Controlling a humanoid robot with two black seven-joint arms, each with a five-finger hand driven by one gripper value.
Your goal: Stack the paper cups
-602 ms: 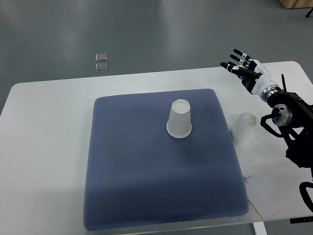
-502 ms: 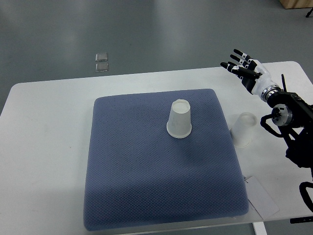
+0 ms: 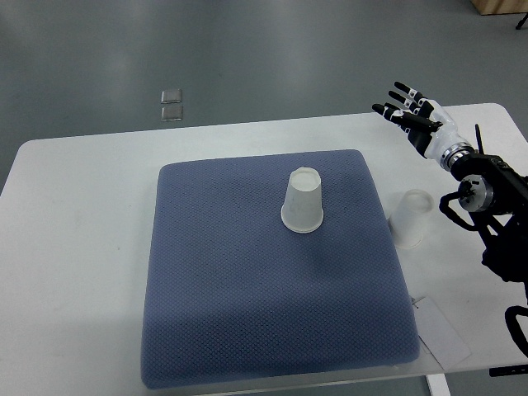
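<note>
From the top view, my right hand [image 3: 415, 120] hovers over the far right part of the white table [image 3: 74, 247], fingers spread wide and holding nothing. One paper cup [image 3: 303, 200] stands upside down on the blue mat [image 3: 247, 313]. A second cup [image 3: 411, 219] stands on the table just beside the mat's right edge, probably upside down too, though it looks hazy.

The right arm [image 3: 495, 206] runs off the picture's right edge beside the bench [image 3: 74, 247], whose near edge is partly cut off too.
</note>
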